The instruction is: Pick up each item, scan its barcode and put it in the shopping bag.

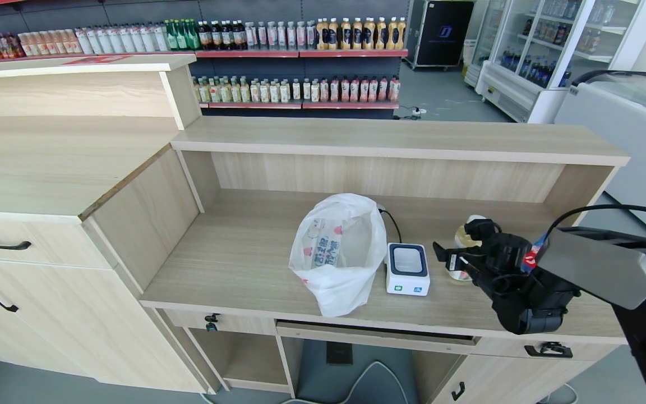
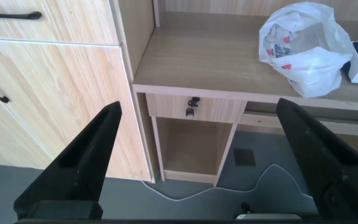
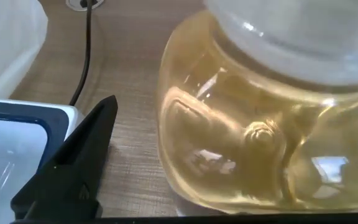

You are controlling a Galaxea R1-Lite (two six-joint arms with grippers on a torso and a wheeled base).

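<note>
A clear jar of yellowish liquid with a pale lid stands on the wooden counter, right of the white barcode scanner. My right gripper is at the jar with its fingers spread to either side, open. In the right wrist view the jar is very close, and one black finger stands apart from its glass. The white plastic shopping bag sits open left of the scanner, with printing on the bag itself. My left gripper hangs open and empty above counter height, in front of the desk.
A black cable runs from the scanner to the counter's back wall. A raised shelf overhangs the back of the counter. Drawers and a cabinet stand at the left. Bare counter lies left of the bag.
</note>
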